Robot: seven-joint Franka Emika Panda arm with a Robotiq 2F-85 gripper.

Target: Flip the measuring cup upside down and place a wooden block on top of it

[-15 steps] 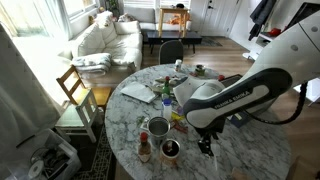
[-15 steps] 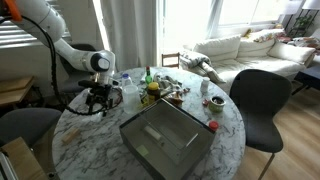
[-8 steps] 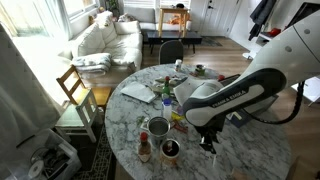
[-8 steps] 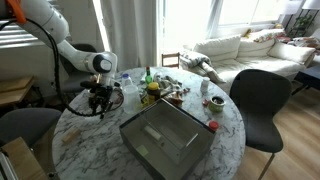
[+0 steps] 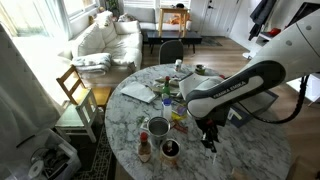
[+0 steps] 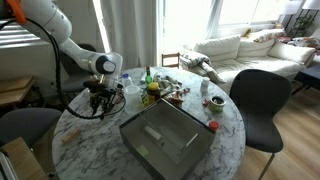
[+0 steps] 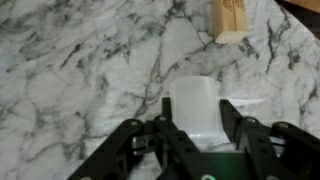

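Note:
The wrist view shows the measuring cup (image 7: 195, 95), a translucent whitish plastic cup, sitting between my gripper's (image 7: 197, 103) two black fingers, which press against its sides. It stands on or just above the marble table (image 7: 70, 70). The wooden block (image 7: 230, 20), small and pale tan, lies on the marble beyond the cup at the upper right, apart from it. In both exterior views my gripper (image 5: 207, 143) (image 6: 100, 103) points down at the table edge nearest the camera or at the left side; the cup is too small to make out there.
A round metal tin (image 5: 158, 127), a dark cup (image 5: 170, 149) and a small bottle (image 5: 145, 150) stand close to the gripper. A large grey tray (image 6: 165, 135) fills the table's middle, and bottles and small clutter (image 6: 152, 88) sit behind it. Chairs surround the table.
The jaws have shut from wide open onto the measuring cup. The gripper stays over the same spot.

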